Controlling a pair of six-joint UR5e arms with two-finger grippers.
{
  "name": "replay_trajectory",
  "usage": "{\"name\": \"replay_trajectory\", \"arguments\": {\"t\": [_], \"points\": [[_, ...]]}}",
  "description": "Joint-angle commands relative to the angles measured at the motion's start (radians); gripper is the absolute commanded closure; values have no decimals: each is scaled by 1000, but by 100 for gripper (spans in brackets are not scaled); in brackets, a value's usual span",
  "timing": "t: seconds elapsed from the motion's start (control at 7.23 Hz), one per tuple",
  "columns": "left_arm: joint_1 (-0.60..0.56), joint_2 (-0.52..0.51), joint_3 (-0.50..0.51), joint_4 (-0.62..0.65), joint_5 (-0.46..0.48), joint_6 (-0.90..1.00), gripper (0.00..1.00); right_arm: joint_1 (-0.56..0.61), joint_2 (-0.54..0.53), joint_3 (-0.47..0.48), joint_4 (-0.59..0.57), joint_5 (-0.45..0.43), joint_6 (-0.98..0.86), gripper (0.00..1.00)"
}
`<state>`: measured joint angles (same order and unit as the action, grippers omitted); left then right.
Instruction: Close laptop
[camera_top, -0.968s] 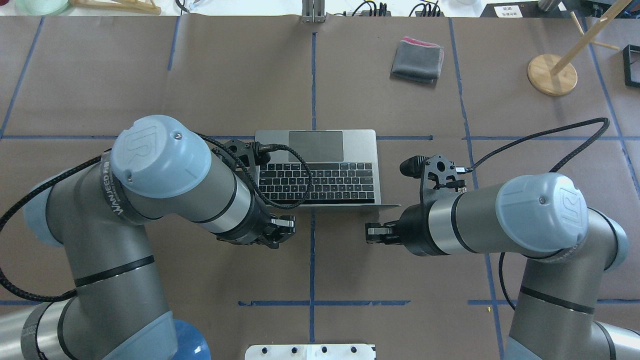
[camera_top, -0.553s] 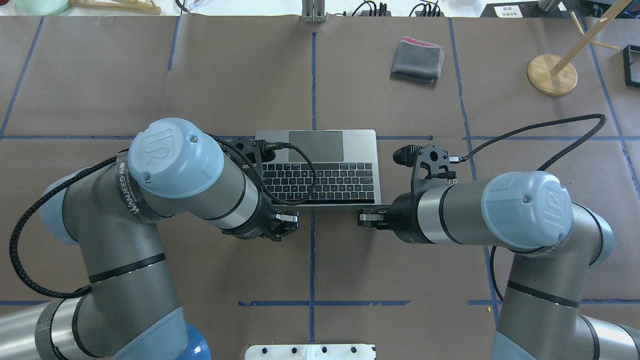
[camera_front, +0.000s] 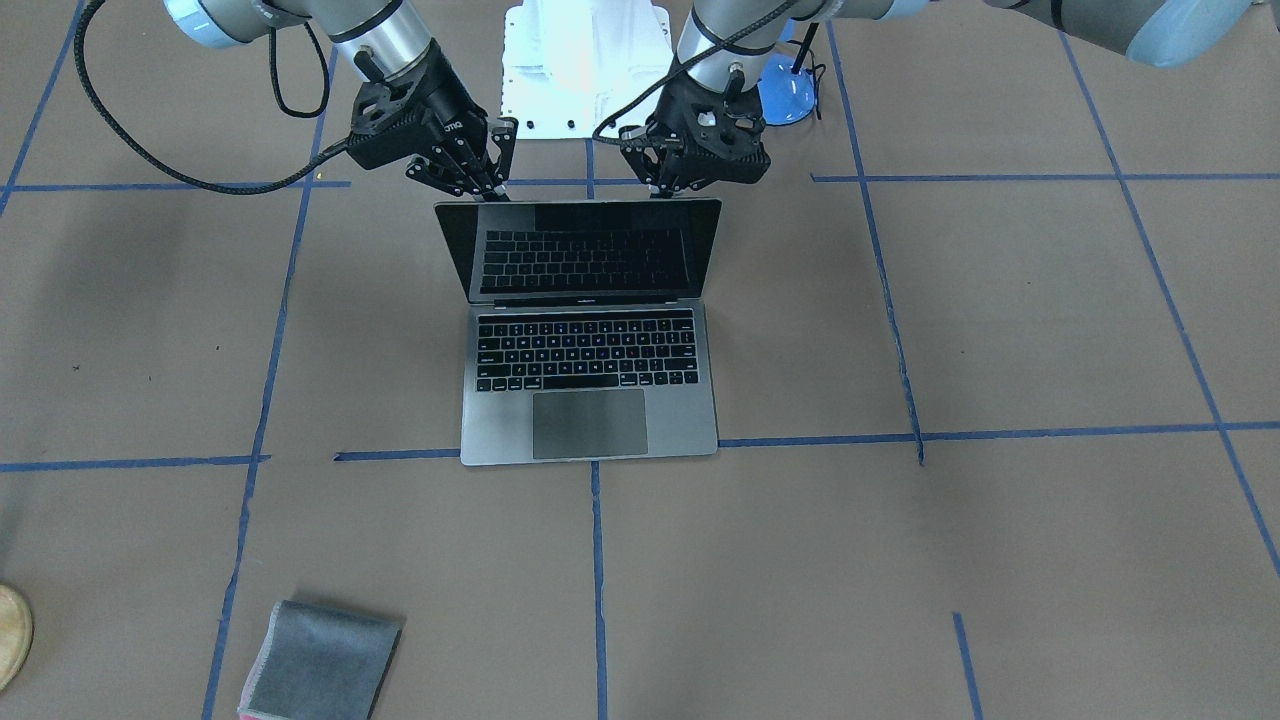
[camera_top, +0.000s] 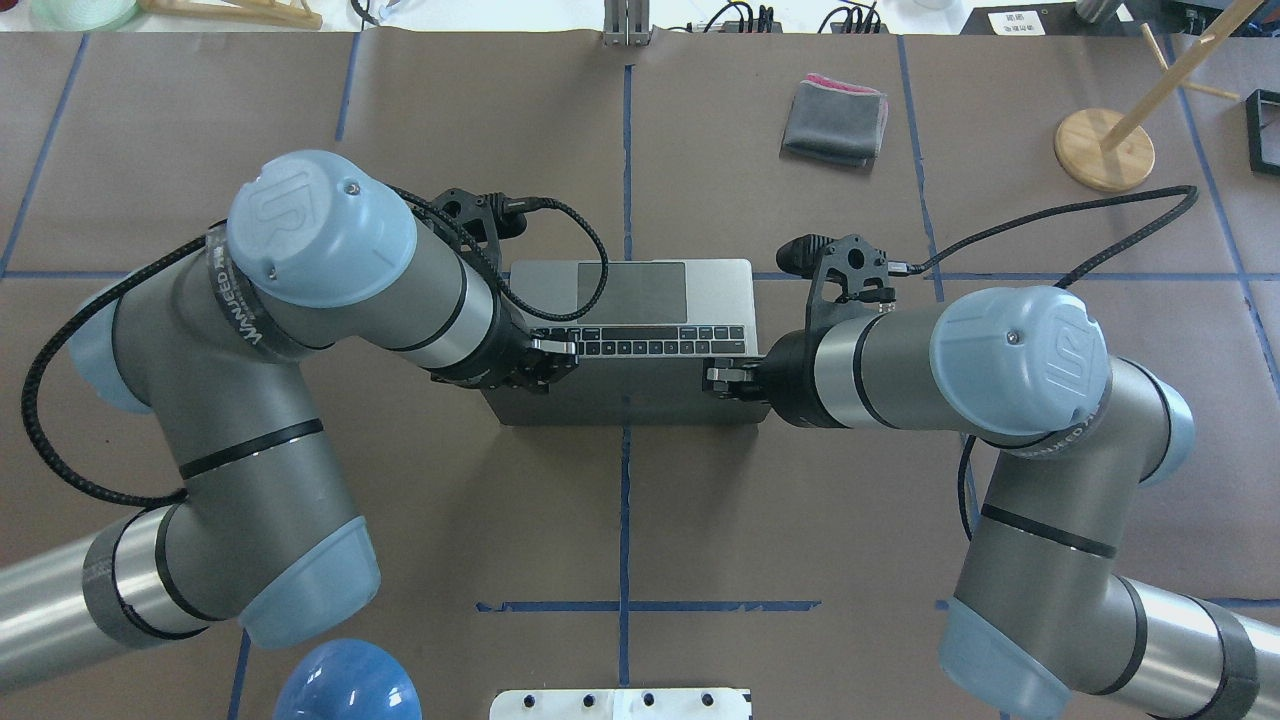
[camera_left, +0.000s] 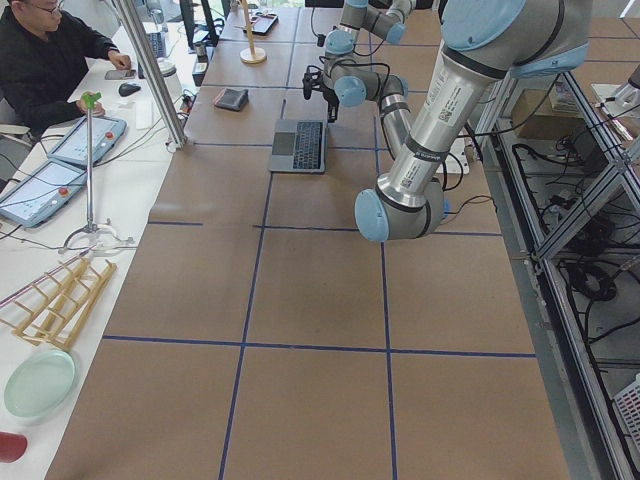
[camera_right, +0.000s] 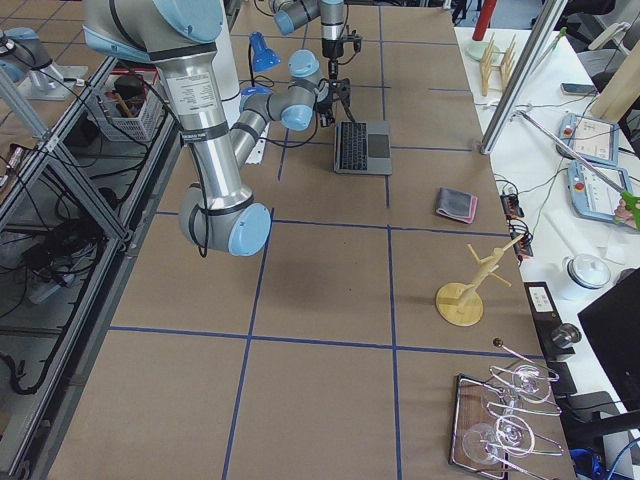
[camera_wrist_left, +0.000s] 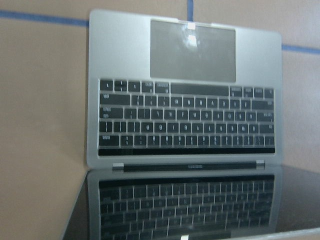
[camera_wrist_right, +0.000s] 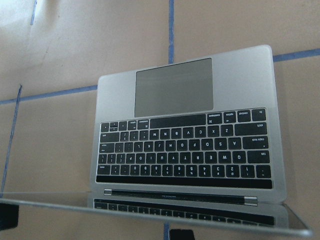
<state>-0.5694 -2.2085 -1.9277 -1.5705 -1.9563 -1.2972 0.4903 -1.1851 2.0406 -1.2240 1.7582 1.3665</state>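
The space-grey laptop (camera_top: 625, 400) sits at the table's middle, partly open, trackpad towards the far side. In the overhead view its lid leans over the keyboard and hides most rows. The front-facing view (camera_front: 590, 400) shows the black screen tilted over the keys. My left gripper (camera_top: 558, 353) (camera_front: 660, 188) is shut, its tips at the lid's top edge near one corner. My right gripper (camera_top: 715, 378) (camera_front: 492, 188) is shut at the other corner. Both wrist views look down on the keyboard and trackpad (camera_wrist_left: 192, 50) (camera_wrist_right: 175, 92) over the lid's edge.
A folded grey cloth (camera_top: 835, 120) lies far right of the laptop. A wooden stand (camera_top: 1103, 148) is at the far right corner. A blue dome (camera_top: 345, 685) and a white plate (camera_top: 620, 703) sit at the robot's base.
Both grippers moved from behind the upright lid forward against its top edge. The lid has tipped forward over the keyboard, hiding most key rows.
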Motion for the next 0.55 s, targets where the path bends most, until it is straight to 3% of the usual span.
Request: {"name": "replay_trajectory", "arguments": {"t": [0.0, 0.41], "points": [[-50, -52, 109, -49, -1, 34, 100, 55, 16, -31, 3, 3, -3, 99], [-66, -72, 229, -132, -1, 45, 100, 94, 131, -236, 8, 6, -75, 99]]}}
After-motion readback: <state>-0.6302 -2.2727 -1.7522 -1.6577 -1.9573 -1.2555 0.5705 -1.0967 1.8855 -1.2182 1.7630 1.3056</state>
